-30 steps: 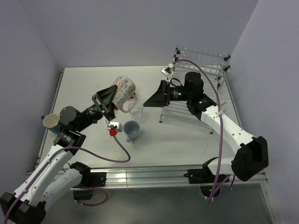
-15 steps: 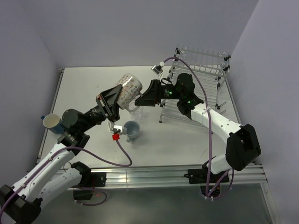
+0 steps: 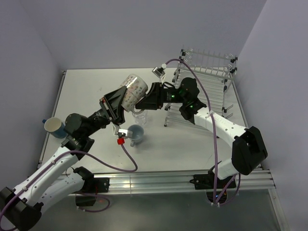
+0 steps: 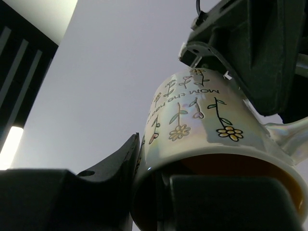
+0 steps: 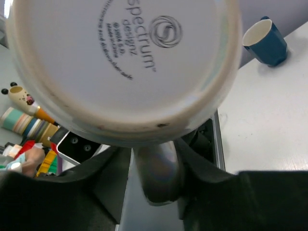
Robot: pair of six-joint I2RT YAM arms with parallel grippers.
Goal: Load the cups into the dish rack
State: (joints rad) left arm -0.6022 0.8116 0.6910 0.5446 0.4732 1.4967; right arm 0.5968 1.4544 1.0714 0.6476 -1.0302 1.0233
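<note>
The right gripper (image 3: 143, 100) has crossed to the flowered mug (image 3: 134, 88), fingers narrowing, grip unclear. The left gripper (image 3: 120, 99) pinches its rim: likely a handover.

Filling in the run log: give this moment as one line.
stage: handover mid-air | left fingers: gripping white mug rim | right fingers: around handle, grip unclear

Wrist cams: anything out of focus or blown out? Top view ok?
Left wrist: flowered mug sharp, pearly sheen on its wall; left fingers dark and soft. Right wrist: mug base print crisp, handle below it blurred, blue mug behind fairly sharp. Top external: even light, soft shadows, no motion blur.
</note>
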